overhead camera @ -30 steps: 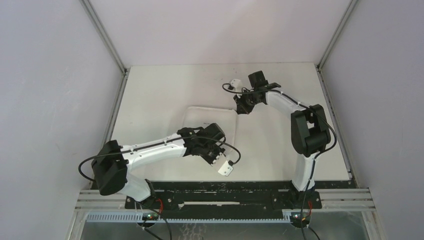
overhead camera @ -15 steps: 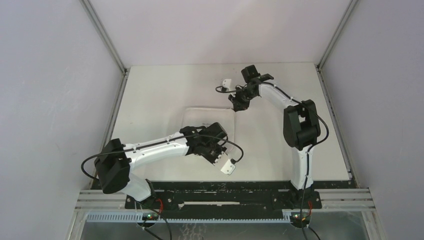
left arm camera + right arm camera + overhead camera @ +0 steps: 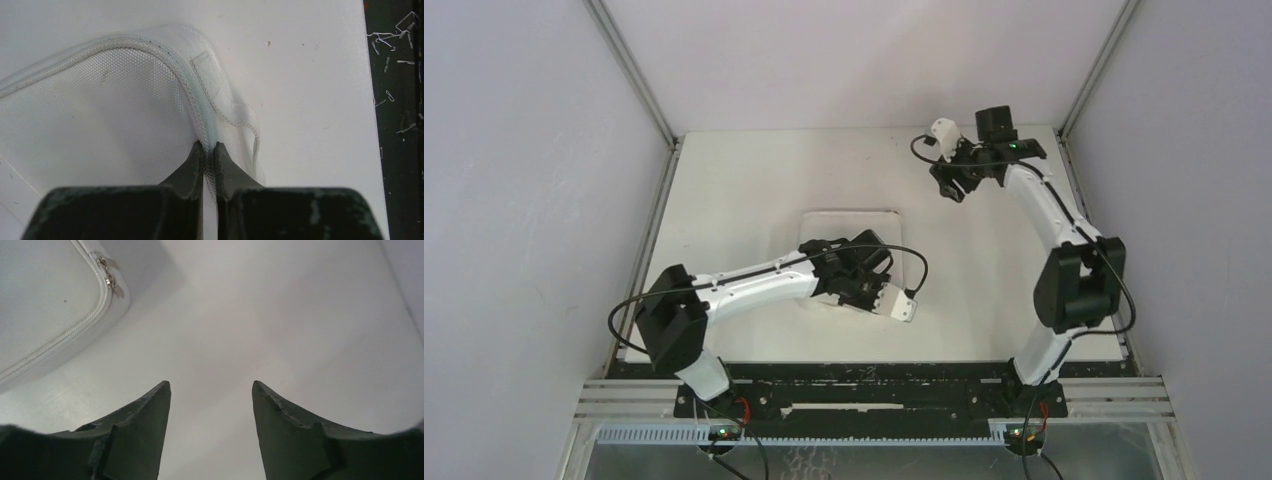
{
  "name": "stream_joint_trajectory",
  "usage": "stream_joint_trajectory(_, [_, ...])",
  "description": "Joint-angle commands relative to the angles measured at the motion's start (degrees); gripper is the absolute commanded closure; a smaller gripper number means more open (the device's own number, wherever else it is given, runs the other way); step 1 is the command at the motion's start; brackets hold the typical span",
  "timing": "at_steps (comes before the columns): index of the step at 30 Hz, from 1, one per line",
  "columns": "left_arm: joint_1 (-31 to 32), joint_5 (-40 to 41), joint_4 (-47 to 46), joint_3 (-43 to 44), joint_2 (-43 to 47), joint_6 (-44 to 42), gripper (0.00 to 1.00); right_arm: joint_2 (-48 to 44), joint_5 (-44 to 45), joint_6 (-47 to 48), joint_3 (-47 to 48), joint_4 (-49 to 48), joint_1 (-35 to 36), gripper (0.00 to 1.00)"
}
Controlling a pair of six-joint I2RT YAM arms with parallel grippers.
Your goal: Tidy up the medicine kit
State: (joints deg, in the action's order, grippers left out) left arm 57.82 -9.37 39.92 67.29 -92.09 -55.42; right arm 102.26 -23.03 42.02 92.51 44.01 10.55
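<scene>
The left gripper (image 3: 861,288) is clamping onto the near-right corner of the medicine kit (image 3: 844,228). In the left wrist view its fingers (image 3: 192,167) are pressing almost together, with the kit's piped seam caught between them. It is a thin pinch on the rim only, not on the body.

The kit is lying flat on the table (image 3: 744,180), about mid-table and slightly left of centre, in front of the left arm. Whether it is zipped all the way round, I cannot tell.

The right gripper (image 3: 946,188) is hovering over the far right of the table, well apart from the kit. Its jaws are spread wide and are gripping nothing (image 3: 210,385). Its camera is catching one rounded corner of the kit (image 3: 45,305), with the zip pulls (image 3: 109,279) sitting right at that corner.

Step in hand, as a guess: the left arm is pinning or tugging the kit by its edge, either to place it or to steady it for zipping shut. The right arm is backing away quickly.

Next move, as a judgement: the right arm is needing to keep backing away from the kit. Meanwhile the left is needing to let go of the kit and back away. The seam grip is looking shallow and may be slipping under any pull.
</scene>
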Motion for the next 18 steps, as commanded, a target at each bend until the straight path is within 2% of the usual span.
stream_joint_trajectory(1, [-0.5,-1.3,-2.4,3.0,-2.3,3.5,0.89,-8.5,4.5,-4.4,-4.8,-2.2,-0.1,0.37])
stream_joint_trajectory(4, [-1.4,-0.1,-2.4,1.9,-1.1,3.8,0.79,-13.3,7.1,-6.9,-8.3,-2.1,-0.9,0.29])
stream_joint_trajectory(6, [-2.2,0.2,-2.5,1.4,0.5,5.1,0.69,-16.0,9.5,-8.8,-10.2,-1.9,-1.3,0.23])
stream_joint_trajectory(10, [-4.5,0.0,-4.2,-0.1,5.9,9.5,0.51,-21.1,15.3,-13.8,-13.9,-2.3,-2.5,0.19])
stream_joint_trajectory(16, [-11.4,3.3,-12.2,-4.7,16.4,17.1,0.15,-25.9,21.5,-21.0,-15.9,-1.6,-5.1,0.15])
stream_joint_trajectory(18, [-15.3,3.3,-15.6,-6.8,20.4,21.3,0.05,-27.9,23.5,-23.0,-17.4,-3.1,-5.8,0.1])
